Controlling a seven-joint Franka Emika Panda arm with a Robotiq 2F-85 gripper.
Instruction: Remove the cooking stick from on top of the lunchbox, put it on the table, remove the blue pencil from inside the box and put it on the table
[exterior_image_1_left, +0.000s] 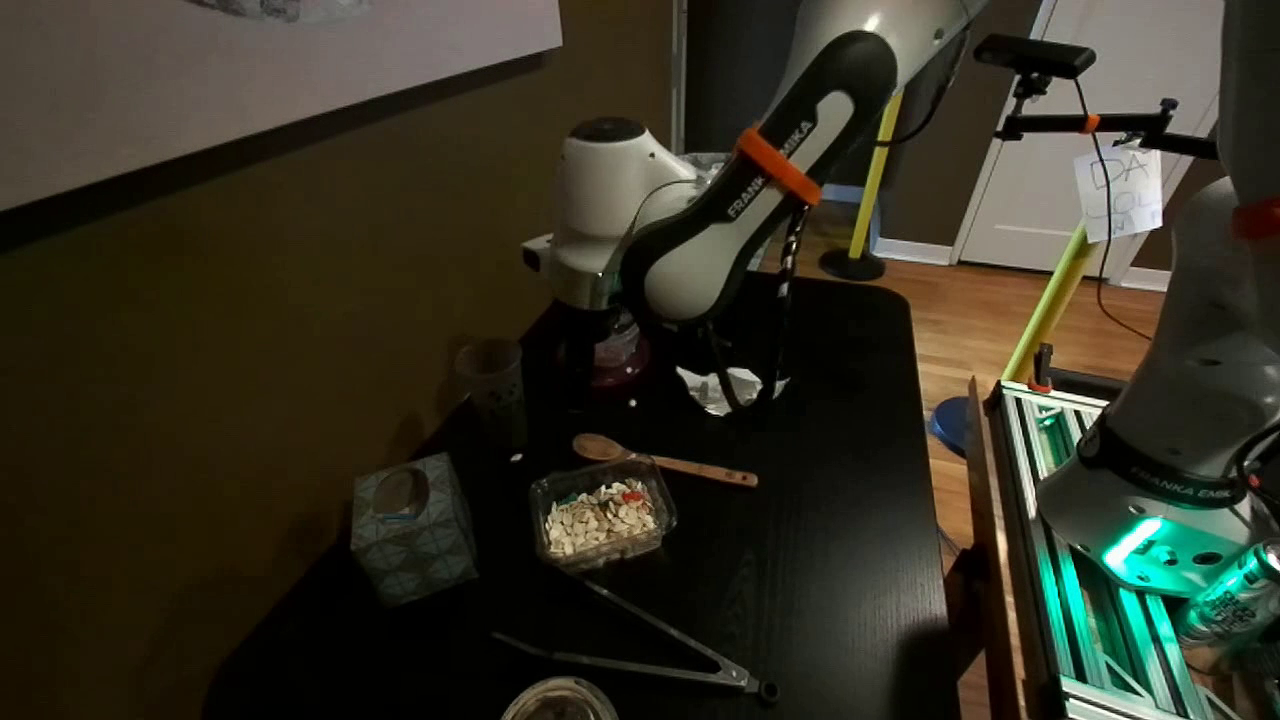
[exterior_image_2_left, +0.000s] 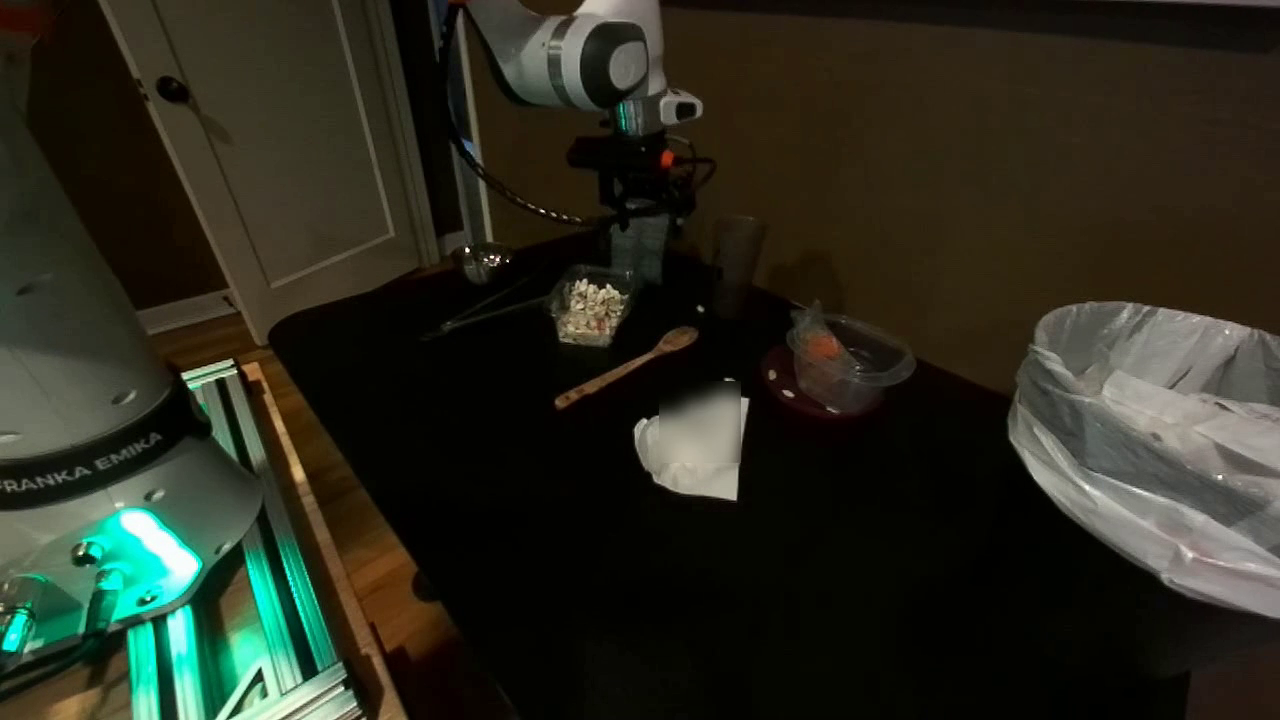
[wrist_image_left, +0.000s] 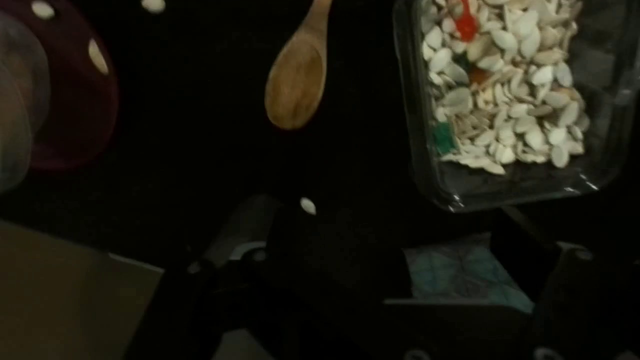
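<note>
The cooking stick lies on the black table, beside the lunchbox; it also shows in an exterior view and the wrist view. The lunchbox is a clear tray of pale seeds, also in the wrist view. The grey-green box stands near the wall with a round opening on top. A thin blue edge shows at that opening; I cannot tell if it is the pencil. My gripper hangs above the table. In the wrist view its dark fingers stand apart, with part of the box visible between them.
A tall cup stands by the wall. A dark red plate carries a clear plastic bowl. White paper, metal tongs and a round metal item lie around. A lined bin stands at the table's end.
</note>
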